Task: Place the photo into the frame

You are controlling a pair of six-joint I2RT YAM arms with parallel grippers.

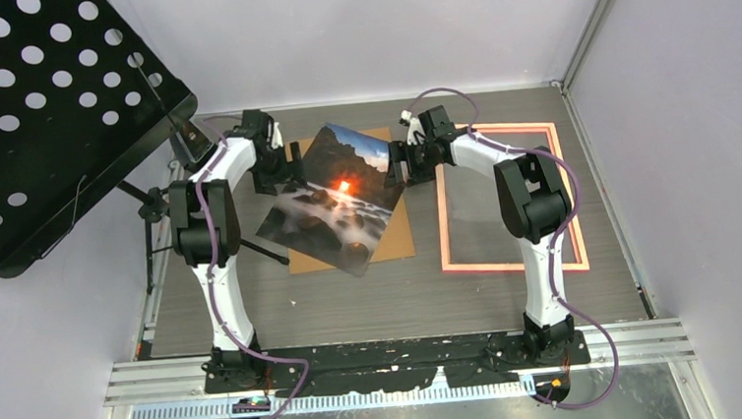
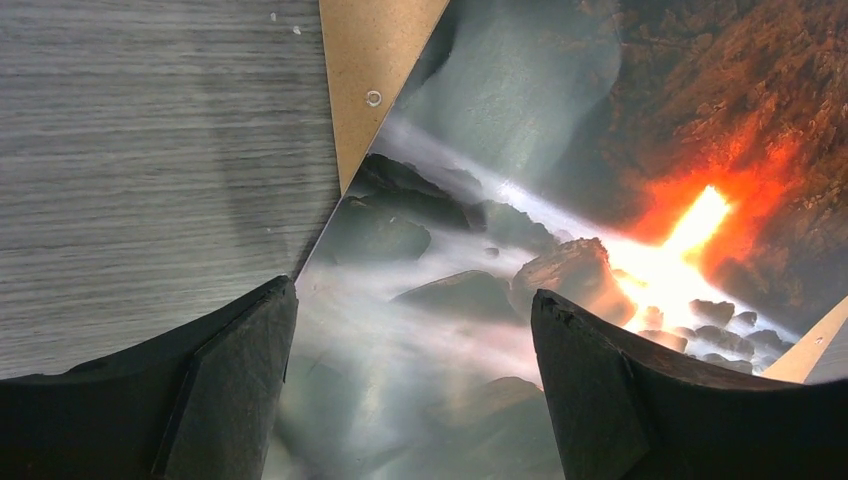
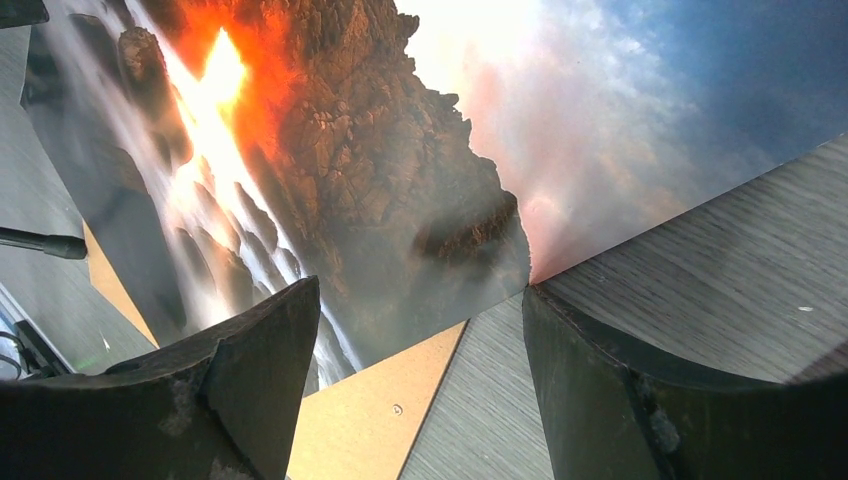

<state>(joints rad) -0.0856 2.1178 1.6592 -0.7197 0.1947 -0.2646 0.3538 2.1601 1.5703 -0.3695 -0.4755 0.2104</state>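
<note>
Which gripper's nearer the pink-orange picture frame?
Right. The right gripper hangs beside the thin pink-orange picture frame, at its photo-side rail; the left gripper is beyond the glossy sunset photo, farther off.

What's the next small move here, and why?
Probably lower the right gripper and close it on the edge of the photo between its jaws. Both grippers are open, nothing held; the photo lies askew, picture up, on the brown backing board, and the frame lies on that arm's side. The left gripper straddles the opposite edge.
</note>
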